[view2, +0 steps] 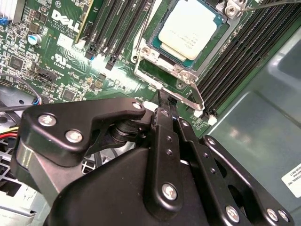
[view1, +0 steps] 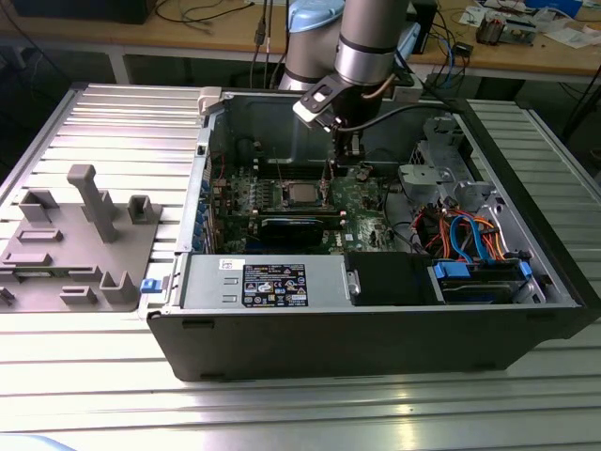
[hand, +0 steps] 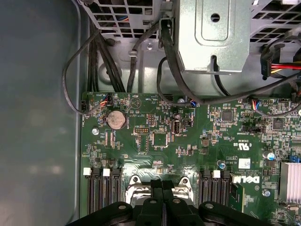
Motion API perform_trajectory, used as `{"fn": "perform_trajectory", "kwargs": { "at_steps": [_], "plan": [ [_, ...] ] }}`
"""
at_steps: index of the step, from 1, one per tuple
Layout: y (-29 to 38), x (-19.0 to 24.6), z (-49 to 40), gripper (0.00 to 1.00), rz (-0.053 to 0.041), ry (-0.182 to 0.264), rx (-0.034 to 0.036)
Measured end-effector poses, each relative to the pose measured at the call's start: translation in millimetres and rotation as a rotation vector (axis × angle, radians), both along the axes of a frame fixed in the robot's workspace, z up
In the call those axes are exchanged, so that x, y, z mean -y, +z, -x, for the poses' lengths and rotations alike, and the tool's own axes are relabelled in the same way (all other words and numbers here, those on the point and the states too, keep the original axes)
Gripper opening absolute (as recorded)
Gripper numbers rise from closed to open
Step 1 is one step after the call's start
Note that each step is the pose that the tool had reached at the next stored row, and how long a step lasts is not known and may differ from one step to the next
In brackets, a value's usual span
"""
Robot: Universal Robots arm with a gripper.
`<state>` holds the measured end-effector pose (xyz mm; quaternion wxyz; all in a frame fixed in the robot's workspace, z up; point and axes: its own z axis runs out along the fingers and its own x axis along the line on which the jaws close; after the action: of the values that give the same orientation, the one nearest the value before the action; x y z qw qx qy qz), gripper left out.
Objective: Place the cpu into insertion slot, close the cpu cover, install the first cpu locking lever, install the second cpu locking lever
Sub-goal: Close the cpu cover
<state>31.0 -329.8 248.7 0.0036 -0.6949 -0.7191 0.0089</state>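
Observation:
The cpu [view2: 188, 28], a flat square chip with a dull silver top, sits in the socket on the green motherboard [hand: 188, 141]; the exterior view shows the cpu [view1: 299, 194] mid-board. The silvery cpu cover [view2: 162, 77] stands open on my gripper's side of the socket. A thin metal lever [view2: 263, 4] runs past the socket's far corner. My gripper [view2: 165, 100] is shut with nothing between its black fingers, its tips just above the edge of the cover's frame. In the exterior view the gripper [view1: 350, 162] hangs over the board, to the right of the socket. In the first wrist view the gripper [hand: 162, 184] hides the middle of the socket.
The open computer case [view1: 376, 329] walls in the board. A black card [view1: 293, 225] lies in front of the socket, with memory slots [view2: 244, 52] on both sides. Drive bays with blue and orange cables [view1: 474, 240] fill the right. A grey fixture [view1: 80, 240] stands left of the case.

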Motion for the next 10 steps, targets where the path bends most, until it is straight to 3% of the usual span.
{"fn": "perform_trajectory", "kwargs": {
  "at_steps": [10],
  "plan": [
    [0.0,0.0,7.6,0.11,0.0,0.0,0.0002]
  ]
}}
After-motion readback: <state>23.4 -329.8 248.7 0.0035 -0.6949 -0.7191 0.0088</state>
